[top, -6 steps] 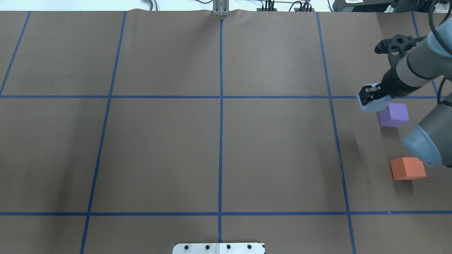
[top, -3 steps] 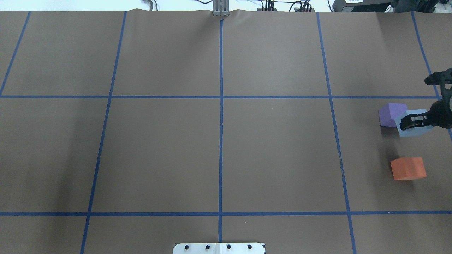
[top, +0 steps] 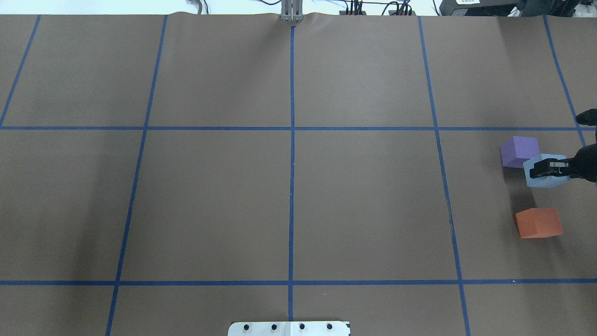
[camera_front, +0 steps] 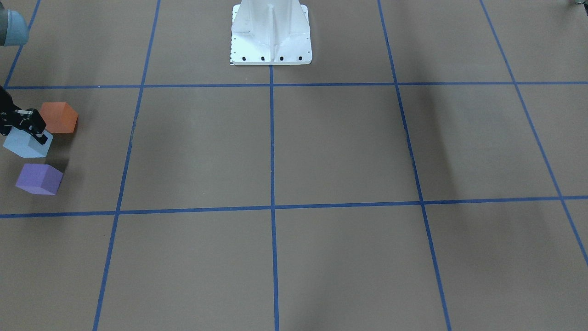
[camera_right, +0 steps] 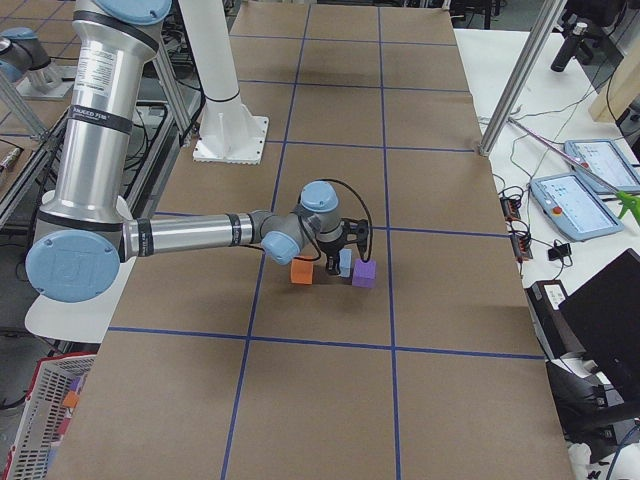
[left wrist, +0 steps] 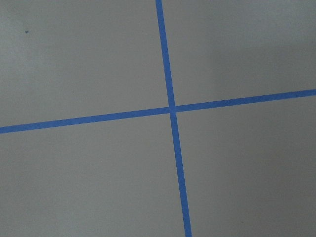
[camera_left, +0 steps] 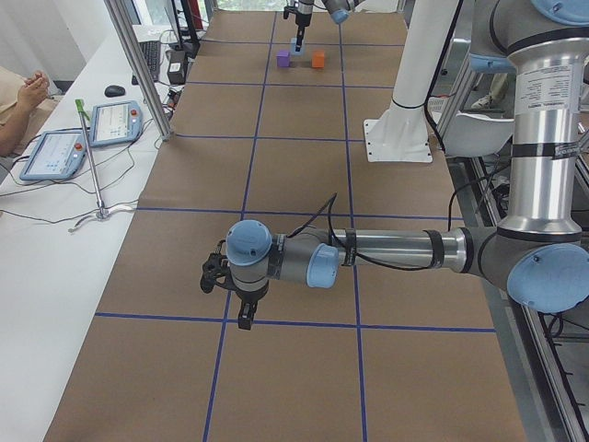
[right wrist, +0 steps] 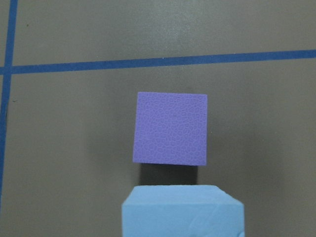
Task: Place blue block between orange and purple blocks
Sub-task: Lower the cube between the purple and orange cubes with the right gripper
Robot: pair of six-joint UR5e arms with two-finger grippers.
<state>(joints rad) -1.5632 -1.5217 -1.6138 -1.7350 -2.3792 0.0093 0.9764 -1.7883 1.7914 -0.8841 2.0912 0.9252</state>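
Observation:
My right gripper [top: 550, 169] is shut on the light blue block [top: 543, 182] and holds it just above the table. The block hangs between the purple block [top: 517, 150] and the orange block [top: 538, 223], closer to the purple one. The front-facing view shows the same line-up: orange [camera_front: 57, 117], blue [camera_front: 25, 145], purple [camera_front: 39, 179]. The right wrist view shows the purple block [right wrist: 170, 128] beyond the blue block [right wrist: 182, 212]. My left gripper [camera_left: 237, 313] hangs over bare table far from the blocks. I cannot tell whether it is open or shut.
The blocks lie near the table's right edge. The robot's white base plate [top: 289, 328] is at the near edge. Blue tape lines [top: 291, 140] form a grid on the brown table. Tablets [camera_left: 115, 120] lie on a side bench.
My right gripper carried the blue block from the far left side of the purple block round to the gap between purple and orange, then a little nearer the orange one.

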